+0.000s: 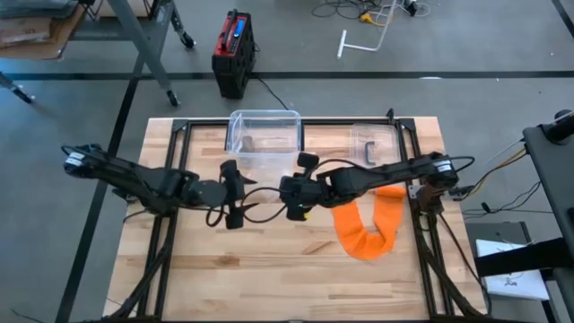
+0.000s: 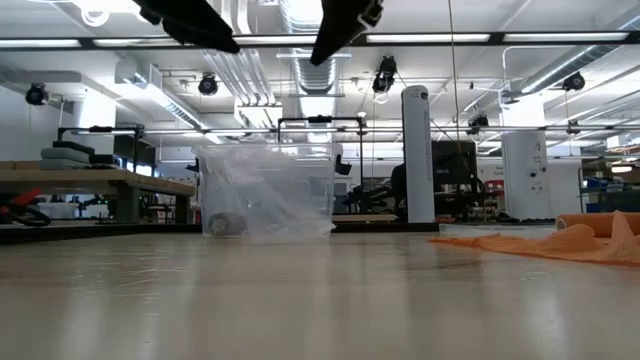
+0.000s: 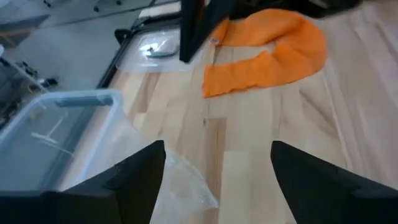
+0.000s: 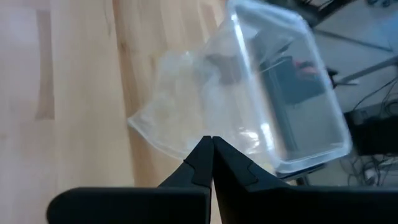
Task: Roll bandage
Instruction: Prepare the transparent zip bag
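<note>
On the surface (image 1: 269,269), a plastic container (image 1: 264,135) sits at the far edge near the middle, with its lid (image 1: 372,144) lying flat to its right. The bandage (image 1: 372,229) lies nearer, to the right of centre. A plastic bag (image 4: 180,118) rests just in front of the container. Both arms meet above the middle, the left claw (image 1: 235,193) beside the right claw (image 1: 293,197).

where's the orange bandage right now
In the high view the orange bandage lies in a loose U on the right side of the wooden table, under the right arm and just in front of the clear lid.
</note>
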Robot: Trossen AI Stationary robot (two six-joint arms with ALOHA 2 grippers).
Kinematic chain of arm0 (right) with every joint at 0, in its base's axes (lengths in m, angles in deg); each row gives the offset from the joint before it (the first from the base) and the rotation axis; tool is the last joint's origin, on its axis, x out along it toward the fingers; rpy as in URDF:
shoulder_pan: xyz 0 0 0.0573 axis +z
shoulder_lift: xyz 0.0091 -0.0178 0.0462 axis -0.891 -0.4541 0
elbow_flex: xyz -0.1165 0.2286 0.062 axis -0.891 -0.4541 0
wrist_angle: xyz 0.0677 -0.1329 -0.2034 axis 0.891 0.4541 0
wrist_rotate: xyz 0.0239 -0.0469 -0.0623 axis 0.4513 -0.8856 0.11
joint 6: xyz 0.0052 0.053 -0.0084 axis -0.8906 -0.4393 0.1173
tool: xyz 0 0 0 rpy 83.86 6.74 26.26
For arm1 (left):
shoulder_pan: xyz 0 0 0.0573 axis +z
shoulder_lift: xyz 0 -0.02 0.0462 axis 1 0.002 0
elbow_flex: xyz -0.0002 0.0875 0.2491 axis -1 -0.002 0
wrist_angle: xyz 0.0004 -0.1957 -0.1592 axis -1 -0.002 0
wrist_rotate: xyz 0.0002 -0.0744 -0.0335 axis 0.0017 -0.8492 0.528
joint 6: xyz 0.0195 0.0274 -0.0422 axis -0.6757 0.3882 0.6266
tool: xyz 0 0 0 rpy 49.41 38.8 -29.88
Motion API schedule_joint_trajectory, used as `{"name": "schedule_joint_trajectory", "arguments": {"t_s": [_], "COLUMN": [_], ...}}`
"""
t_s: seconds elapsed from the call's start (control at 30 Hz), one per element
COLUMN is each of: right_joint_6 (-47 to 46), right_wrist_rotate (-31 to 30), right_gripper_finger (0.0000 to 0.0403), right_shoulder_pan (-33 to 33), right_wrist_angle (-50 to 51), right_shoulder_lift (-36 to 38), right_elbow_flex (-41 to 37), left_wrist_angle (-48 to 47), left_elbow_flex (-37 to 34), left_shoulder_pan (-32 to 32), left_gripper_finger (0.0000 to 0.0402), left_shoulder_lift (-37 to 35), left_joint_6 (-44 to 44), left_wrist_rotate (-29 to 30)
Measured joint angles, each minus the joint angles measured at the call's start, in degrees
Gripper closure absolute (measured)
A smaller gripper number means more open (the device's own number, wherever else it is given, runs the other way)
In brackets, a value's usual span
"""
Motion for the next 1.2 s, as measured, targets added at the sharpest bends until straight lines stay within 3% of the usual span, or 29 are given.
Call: {"name": "schedule_joint_trajectory", "arguments": {"t_s": [0.2, 0.3, 0.4, 0.63, 0.73, 0.83, 1.07, 1.2], "right_joint_6": [-1.4, -3.2, -3.8, -2.6, -2.9, -4.9, -14.5, -17.5], "right_wrist_rotate": [0.0, 1.4, 3.4, 4.4, 5.0, 5.1, 7.3, 18.8], "right_gripper_finger": [0.0385, 0.0361, 0.0337, 0.0314, 0.0318, 0.033, 0.0364, 0.0378], "right_shoulder_pan": [-0.4, -0.3, -0.4, -2.9, -3.7, -4.3, -4.6, -4.2], "right_wrist_angle": [0.6, 1.1, -1.6, -25.9, -39.6, -48.8, -46.4, -42.6], "right_shoulder_lift": [-1.7, -1.7, -1.7, -2.1, -4.0, -8.0, -19.4, -19.5], "right_elbow_flex": [0.0, 0.0, -2.0, -17.8, -23.9, -25.6, -22.6, -21.1], "left_wrist_angle": [-12.7, -19.3, -22.3, -20.0, -15.7, -4.7, 22.5, 27.7], "left_elbow_flex": [0.0, -0.2, -1.9, -5.3, -8.6, -14.3, -30.0, -34.2], "left_shoulder_pan": [5.3, 8.9, 10.3, 10.4, 10.0, 10.0, 10.2, 10.8], "left_gripper_finger": [0.0132, 0.0137, 0.0138, 0.0131, 0.0129, 0.0133, 0.0141, 0.0133], "left_shoulder_lift": [1.7, 2.2, 2.5, 2.4, 2.3, 2.4, 3.9, 3.9], "left_joint_6": [8.4, 15.7, 17.1, 18.6, 20.4, 22.4, 26.9, 28.8], "left_wrist_rotate": [-3.4, -8.9, -14.1, -14.6, -14.5, -14.3, -14.1, -11.5]}}
